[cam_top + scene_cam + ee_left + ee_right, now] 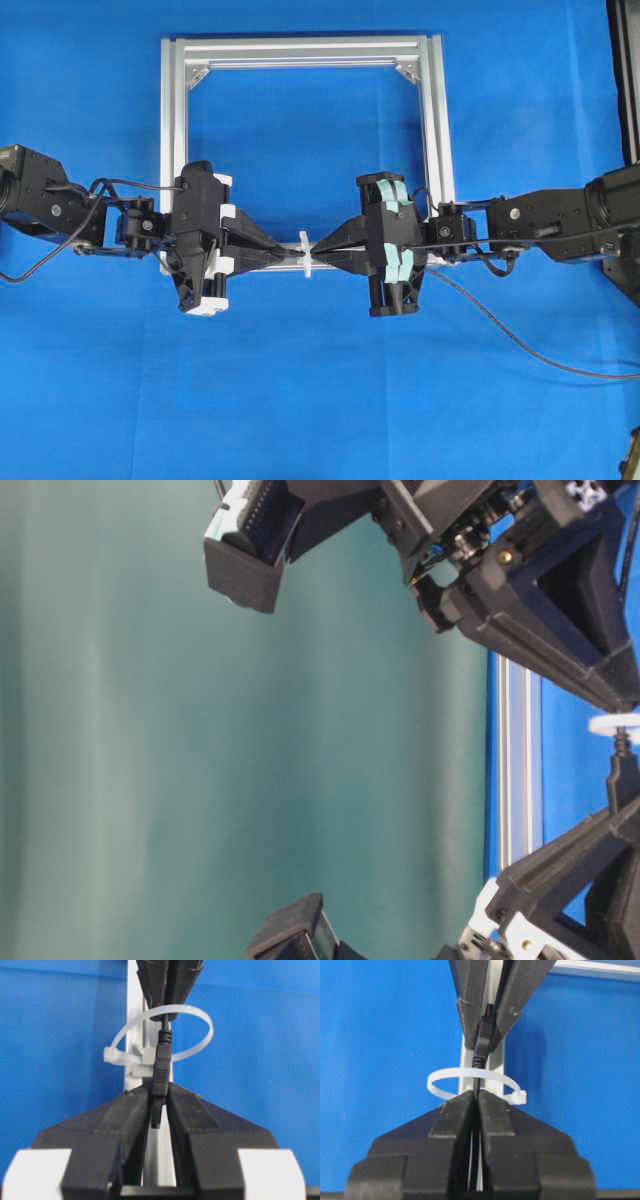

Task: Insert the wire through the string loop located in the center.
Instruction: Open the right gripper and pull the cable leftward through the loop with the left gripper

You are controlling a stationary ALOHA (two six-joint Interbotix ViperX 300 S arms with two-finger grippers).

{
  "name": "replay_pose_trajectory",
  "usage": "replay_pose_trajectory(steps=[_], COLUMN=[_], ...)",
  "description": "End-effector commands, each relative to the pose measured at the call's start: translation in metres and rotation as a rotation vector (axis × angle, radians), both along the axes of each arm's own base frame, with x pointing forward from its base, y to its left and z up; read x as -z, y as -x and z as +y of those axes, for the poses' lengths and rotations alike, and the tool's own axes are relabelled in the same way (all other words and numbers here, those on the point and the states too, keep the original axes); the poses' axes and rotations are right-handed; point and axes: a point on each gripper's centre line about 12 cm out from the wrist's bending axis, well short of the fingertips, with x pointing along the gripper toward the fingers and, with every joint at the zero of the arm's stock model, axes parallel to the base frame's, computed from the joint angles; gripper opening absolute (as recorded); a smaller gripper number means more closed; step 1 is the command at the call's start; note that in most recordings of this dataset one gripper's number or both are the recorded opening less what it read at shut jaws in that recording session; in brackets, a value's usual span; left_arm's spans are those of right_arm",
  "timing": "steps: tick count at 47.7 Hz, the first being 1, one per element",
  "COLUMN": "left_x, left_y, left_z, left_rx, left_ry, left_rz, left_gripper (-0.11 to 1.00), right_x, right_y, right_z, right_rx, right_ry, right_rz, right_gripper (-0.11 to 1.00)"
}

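Left wrist view: our left gripper (160, 1110) clamps the plug of the wire (161, 1067), already through the string loop (197, 1027). Our right gripper (476, 1102) pinches the cable behind (a handover), at the frame's (300, 50) near centre.

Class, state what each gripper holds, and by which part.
Left gripper holds the wire by its plug; right gripper holds its cable behind the loop.

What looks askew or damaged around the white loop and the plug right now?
Nothing stands out. The thin black wire runs straight through the white plastic string loop, which keeps its round shape on the silver aluminium frame. The left gripper pinches the plug; the right gripper holds the wire behind the loop.
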Motion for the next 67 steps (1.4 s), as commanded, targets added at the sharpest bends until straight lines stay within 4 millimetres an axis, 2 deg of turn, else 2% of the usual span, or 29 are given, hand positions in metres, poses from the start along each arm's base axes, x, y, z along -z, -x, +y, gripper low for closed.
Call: replay_pose_trajectory(steps=[1, 15, 19, 24, 33, 37, 55, 60, 67], left_x=[-0.011, -0.012, -0.011, -0.011, -0.011, -0.011, -0.011, -0.015, -0.02], left_y=[-0.005, -0.005, -0.005, -0.005, -0.005, -0.004, -0.003, 0.003, 0.024], left_z=[0.003, 0.003, 0.003, 0.003, 0.003, 0.003, 0.002, -0.001, -0.004], left_rx=[-0.014, -0.014, -0.014, -0.014, -0.012, -0.014, -0.009, 0.0, 0.013], left_ry=[0.006, 0.007, 0.006, 0.006, 0.006, 0.006, 0.006, 0.007, 0.009], left_rz=[-0.041, -0.043, -0.041, -0.038, -0.036, -0.035, -0.033, -0.038, -0.036], left_gripper=[0.08, 0.08, 0.08, 0.08, 0.08, 0.08, 0.08, 0.08, 0.08], right_x=[-0.01, -0.008, -0.007, -0.008, -0.009, -0.008, -0.009, -0.009, -0.009], right_y=[-0.005, -0.003, -0.003, -0.003, -0.002, -0.001, -0.002, -0.002, -0.003], right_z=[0.004, 0.004, 0.004, 0.004, 0.004, 0.004, 0.004, 0.004, 0.005], right_rx=[-0.011, -0.013, -0.013, -0.013, -0.014, -0.013, -0.011, -0.011, -0.014], right_ry=[0.0, 0.004, 0.004, 0.004, 0.004, 0.001, 0.0, -0.001, -0.001], right_rz=[-0.034, -0.014, -0.013, -0.016, -0.02, -0.019, -0.02, -0.021, -0.023], right_gripper=[-0.02, -0.02, 0.05, 0.26, 0.82, 0.96, 0.97, 0.97, 0.97])
